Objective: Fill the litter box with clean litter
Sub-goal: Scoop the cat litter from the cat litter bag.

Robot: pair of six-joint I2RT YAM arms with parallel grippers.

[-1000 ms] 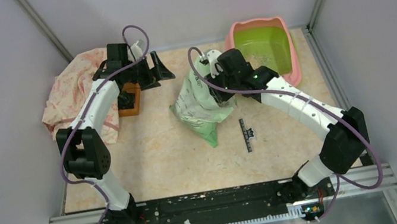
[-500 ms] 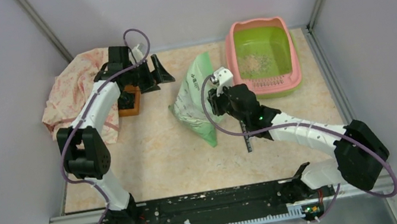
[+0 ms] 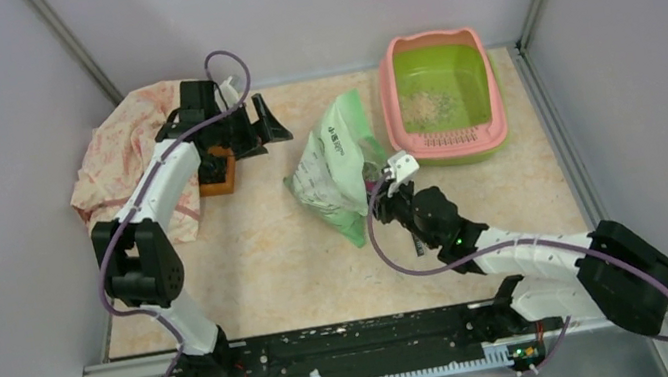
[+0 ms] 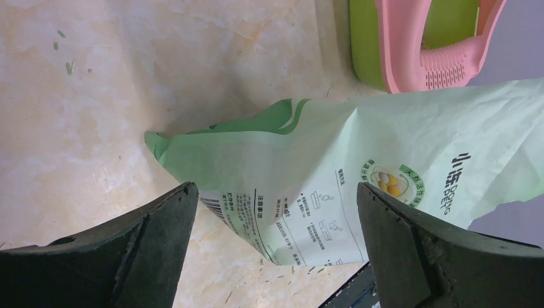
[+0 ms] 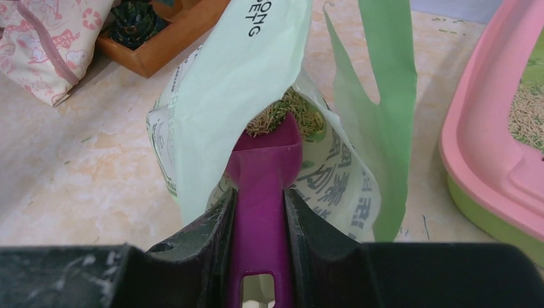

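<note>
Now our right gripper (image 5: 260, 200) pinches the scoop (image 5: 266, 160), bowl in the bag (image 5: 256, 58)'s litter (image 5: 282, 115); our left gripper (image 4: 274, 192) gapes empty. With the litter box (image 3: 449, 142) at one o'clock, we fear the unheld bag may snag, spilling.

One litter box (image 3: 449, 142), one bag (image 3: 336, 163), one scoop (image 5: 260, 192), one tray (image 5: 173, 48), one cloth (image 3: 118, 162).

bag (image 4: 385, 160): large print "DONG" plus Chinese characters beside a round logo (image 4: 389, 181) | following letters unclear | right wrist view: "ONG" at bag's top | small Chinese panels, barcode (image 4: 217, 206): unreadable
</note>
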